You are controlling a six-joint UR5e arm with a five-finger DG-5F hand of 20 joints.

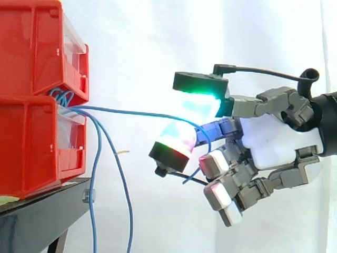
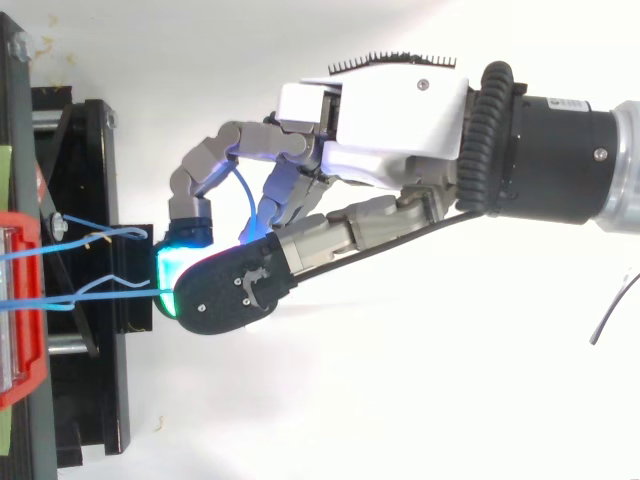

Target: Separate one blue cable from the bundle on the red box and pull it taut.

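Observation:
Two stacked red bins (image 1: 31, 58) stand at the left, seen from above as a red rim (image 2: 20, 300). A bundle of blue cables (image 1: 60, 97) comes out between them. One blue cable (image 1: 137, 112) runs nearly straight from the bundle to my hand (image 1: 274, 139). The hand is shut on it, pinching it between a green-glowing pad (image 1: 200, 103) and a pad glowing white and red below it. The cable's free end curls behind the fingers (image 2: 243, 190). In the top view the held cable (image 2: 110, 294) meets the green pad beside my hand (image 2: 390, 120).
Two other blue cables (image 1: 96, 174) hang from the bundle down past the front edge of the black stand (image 1: 42, 211). A second blue strand (image 2: 95, 236) lies over the stand's frame (image 2: 90, 180). White curtain behind.

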